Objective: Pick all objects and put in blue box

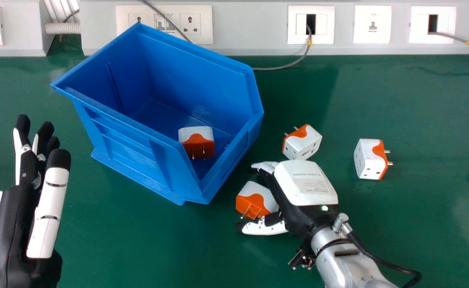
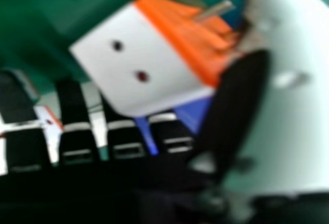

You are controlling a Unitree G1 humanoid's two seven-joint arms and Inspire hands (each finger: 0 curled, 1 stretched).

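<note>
One adapter (image 1: 254, 200) sits within my still open right robot hand (image 1: 306, 182), thumb against its orange pin side, fingers opposite, just off the near corner of the blue box (image 1: 124, 154). Pins make a poor seat, so I should settle the thumb firmly and squeeze evenly before trusting the lift. Then straight up past the rim, leftward, and a low release beside the boxed adapter (image 1: 197, 138). A third adapter (image 1: 303, 144) sits just beyond my knuckles, toward the back edge of the counter (image 1: 158, 248); a fourth adapter (image 1: 366, 159) lies nearer its right edge. My left robot hand (image 1: 14, 228) rests idle, fingers straight, by the left edge.
</note>
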